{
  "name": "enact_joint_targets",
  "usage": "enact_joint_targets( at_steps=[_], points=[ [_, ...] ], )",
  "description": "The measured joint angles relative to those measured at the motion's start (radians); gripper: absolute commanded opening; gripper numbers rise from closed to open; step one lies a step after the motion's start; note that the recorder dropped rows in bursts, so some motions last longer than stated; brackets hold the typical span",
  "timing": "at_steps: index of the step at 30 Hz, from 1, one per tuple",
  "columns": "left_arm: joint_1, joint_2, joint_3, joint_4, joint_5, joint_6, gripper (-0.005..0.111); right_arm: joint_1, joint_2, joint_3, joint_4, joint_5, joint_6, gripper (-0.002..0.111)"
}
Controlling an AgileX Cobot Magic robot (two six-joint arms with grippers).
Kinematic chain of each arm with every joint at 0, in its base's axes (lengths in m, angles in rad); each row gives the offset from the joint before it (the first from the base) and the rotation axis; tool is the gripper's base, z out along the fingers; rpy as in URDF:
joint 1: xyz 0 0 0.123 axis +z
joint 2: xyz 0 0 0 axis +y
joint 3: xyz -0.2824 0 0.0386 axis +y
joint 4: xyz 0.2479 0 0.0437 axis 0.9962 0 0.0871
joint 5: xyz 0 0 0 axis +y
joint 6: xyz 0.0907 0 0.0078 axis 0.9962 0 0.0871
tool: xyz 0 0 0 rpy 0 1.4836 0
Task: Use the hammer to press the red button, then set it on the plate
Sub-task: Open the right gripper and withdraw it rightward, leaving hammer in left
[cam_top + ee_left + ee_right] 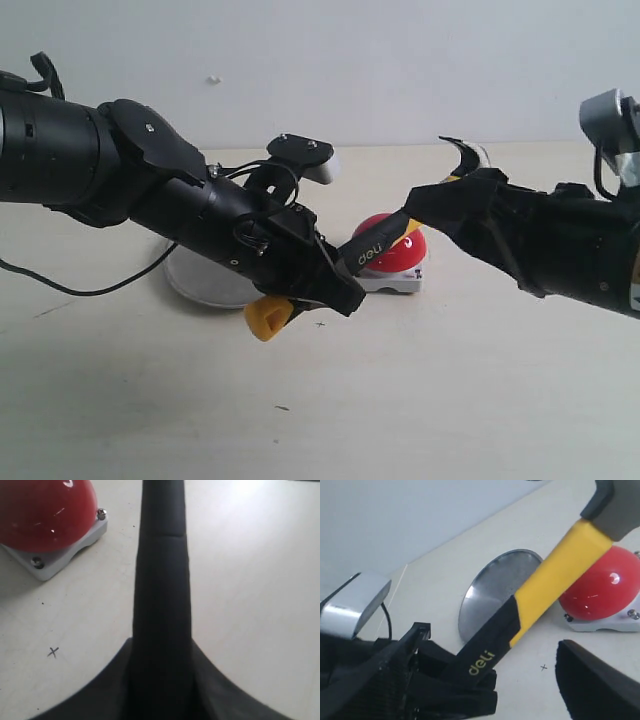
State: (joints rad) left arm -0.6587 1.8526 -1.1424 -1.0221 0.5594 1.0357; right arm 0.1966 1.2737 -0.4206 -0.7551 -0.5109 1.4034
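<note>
Above the pale tabletop [480, 380] the stiff, probably head-heavy hammer [365, 255] slants close by the red button [408, 252], the left end effector [338, 285] pinching its black grip low on the handle, a sensible hold, while the right end effector [447, 190] stands spread beside the head.

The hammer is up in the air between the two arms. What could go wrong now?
The left gripper holds the hammer low on its handle, near the yellow end, so the heavy head might tip or twist in that grip. The open right gripper sits right by the head, so the two grippers could bump. The plate is mostly hidden behind the left arm, so setting the hammer down there could miss.
</note>
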Motion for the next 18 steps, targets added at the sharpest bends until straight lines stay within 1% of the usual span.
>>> enact_joint_targets(
  at_steps=[3,5,8,13,18],
  points=[
    [0.000,0.000,0.000,0.000,0.000,0.000,0.000,0.000,-0.087,0.050,-0.060,-0.002,-0.009,0.074],
    [0.000,0.000,0.000,0.000,0.000,0.000,0.000,0.000,-0.156,0.088,-0.148,-0.002,-0.010,0.072],
    [0.000,0.000,0.000,0.000,0.000,0.000,0.000,0.000,-0.262,0.148,-0.272,-0.004,-0.002,0.064],
    [0.000,0.000,0.000,0.000,0.000,0.000,0.000,0.000,-0.417,0.255,-0.411,-0.005,0.068,0.044],
    [0.000,0.000,0.000,0.000,0.000,0.000,0.000,0.000,-0.556,0.328,-0.455,0.001,0.129,0.026]
  ],
)
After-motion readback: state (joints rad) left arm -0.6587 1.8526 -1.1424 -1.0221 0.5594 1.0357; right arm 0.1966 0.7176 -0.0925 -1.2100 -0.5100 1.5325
